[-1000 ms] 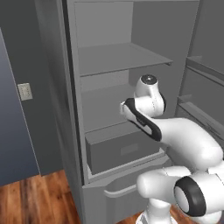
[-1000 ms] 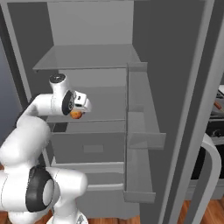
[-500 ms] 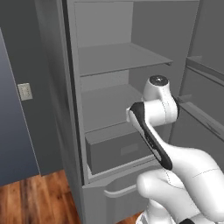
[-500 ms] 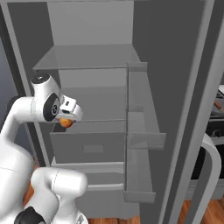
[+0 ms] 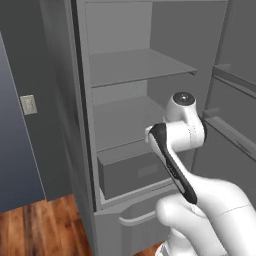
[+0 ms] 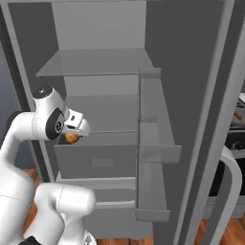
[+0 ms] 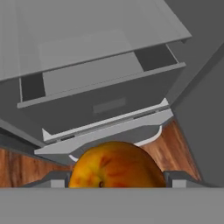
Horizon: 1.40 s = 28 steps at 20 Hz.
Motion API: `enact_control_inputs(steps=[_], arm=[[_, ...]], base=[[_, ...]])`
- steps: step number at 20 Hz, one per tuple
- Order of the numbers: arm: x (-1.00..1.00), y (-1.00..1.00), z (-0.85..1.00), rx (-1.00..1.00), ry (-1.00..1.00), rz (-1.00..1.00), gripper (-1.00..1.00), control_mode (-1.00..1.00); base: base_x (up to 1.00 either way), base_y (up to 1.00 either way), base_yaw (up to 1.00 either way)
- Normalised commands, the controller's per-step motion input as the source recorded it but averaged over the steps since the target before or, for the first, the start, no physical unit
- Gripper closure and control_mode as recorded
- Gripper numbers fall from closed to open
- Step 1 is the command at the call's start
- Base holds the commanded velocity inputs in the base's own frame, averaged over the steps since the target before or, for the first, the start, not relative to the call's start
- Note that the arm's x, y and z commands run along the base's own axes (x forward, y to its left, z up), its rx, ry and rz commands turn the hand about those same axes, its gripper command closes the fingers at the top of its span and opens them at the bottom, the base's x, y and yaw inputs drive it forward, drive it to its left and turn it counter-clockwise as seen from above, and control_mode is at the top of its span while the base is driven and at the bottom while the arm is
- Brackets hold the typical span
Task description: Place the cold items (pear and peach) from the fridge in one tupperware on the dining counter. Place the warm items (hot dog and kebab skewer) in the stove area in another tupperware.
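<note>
Peach (image 7: 114, 165) sits between the finger tips in the hand view, low and centred, with the gripper (image 6: 72, 138) closed on it at a wide spread, the jaws stopped by the fruit's own width rather than fully shut. In the right base view a small orange patch of it shows under the white hand, just in front of the fridge (image 6: 143, 57) interior. Change over the last second: the arm has swung and pulled back, and the hand with the fruit has dropped from about middle-shelf height to the level of the crisper drawer (image 5: 132, 172), outside the shelf line. The hand camera now looks down over the drawer front and the wood floor (image 7: 173, 148) below, so the fruit is clear of the shelves. Judgement: the pick is done and this is the retreat, with the carry to the dining counter tupperware still to come; the pear isn't found in any of these views. The fruit is round and smooth, yellow-orange with red blush and streaks, with a small dark dimple facing the camera. Only its upper half shows above the grey band, so how deep the fingers sit on it can't be told. Fridge door (image 6: 158, 143) stands open to the right, its bins bare.
</note>
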Motion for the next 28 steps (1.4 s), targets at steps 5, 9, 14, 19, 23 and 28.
enact_control_inputs(steps=[5, 9, 14, 19, 23, 28], arm=[[-0.16, 0.07, 0.00, 0.00, 0.00, 0.00, 1.00, 1.00], [0.00, 0.00, 0.00, 0.00, 0.00, 0.00, 1.00, 1.00], [0.00, 0.00, 0.00, 0.00, 0.00, 0.00, 1.00, 1.00], [0.00, 0.00, 0.00, 0.00, 0.00, 0.00, 1.00, 1.00], [0.00, 0.00, 0.00, 0.00, 0.00, 0.00, 1.00, 1.00], [0.00, 0.00, 0.00, 0.00, 0.00, 0.00, 1.00, 1.00]], base=[[-0.52, 0.15, 0.00], [-1.00, 0.38, -0.02], [-0.99, 0.41, -0.09], [-0.97, 0.54, -0.47], [-0.84, 0.13, -0.81], [-0.69, 0.05, -0.87]])
